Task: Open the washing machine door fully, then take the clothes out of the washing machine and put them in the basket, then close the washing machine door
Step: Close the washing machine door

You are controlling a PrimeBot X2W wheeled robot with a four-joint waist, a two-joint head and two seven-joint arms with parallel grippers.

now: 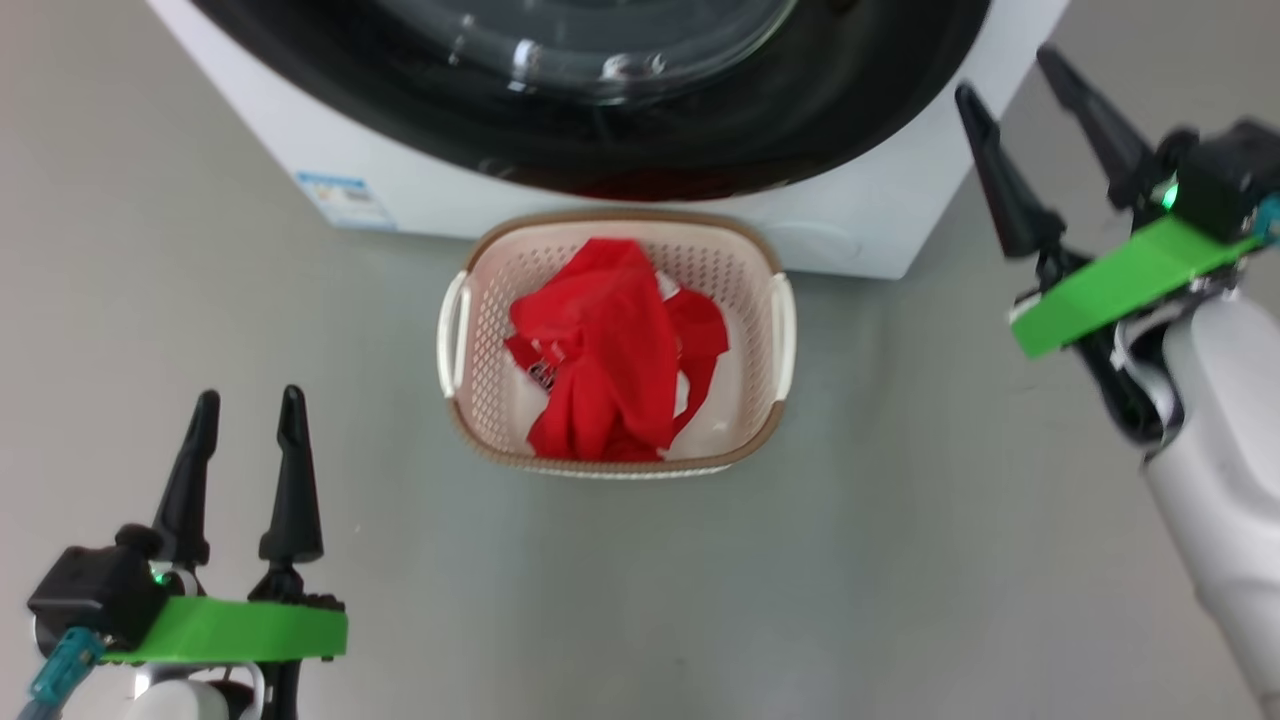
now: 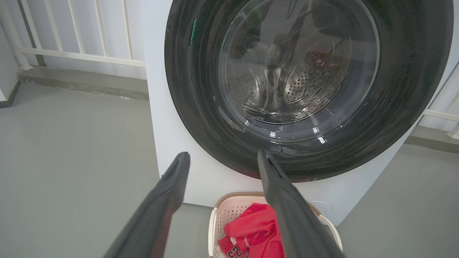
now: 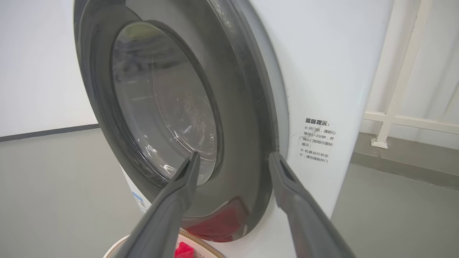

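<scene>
Here the washing machine (image 1: 420, 195) stands as the biggest thing in the scene, a white box on the grey floor, and its door (image 1: 600, 130) lies flat against the front, so it looks shut; whether the latch has caught I cannot tell. Through the glass the steel drum appears empty. The basket (image 1: 480, 340) sits on the floor just in front of the machine, below the door, with the clothes (image 1: 605, 350) heaped inside it, red with a bit of white. The right gripper (image 1: 1005, 72) hovers near the door's right edge with its fingers spread and nothing between them. The left gripper (image 1: 250, 400) hangs well apart from the basket, likewise spread wide and empty. The main risk, as I judge it, is an unlatched door that springs back out if it was not pressed home. A careless pull-back of the right arm could also hook the door's rim or knock the basket askew.
</scene>
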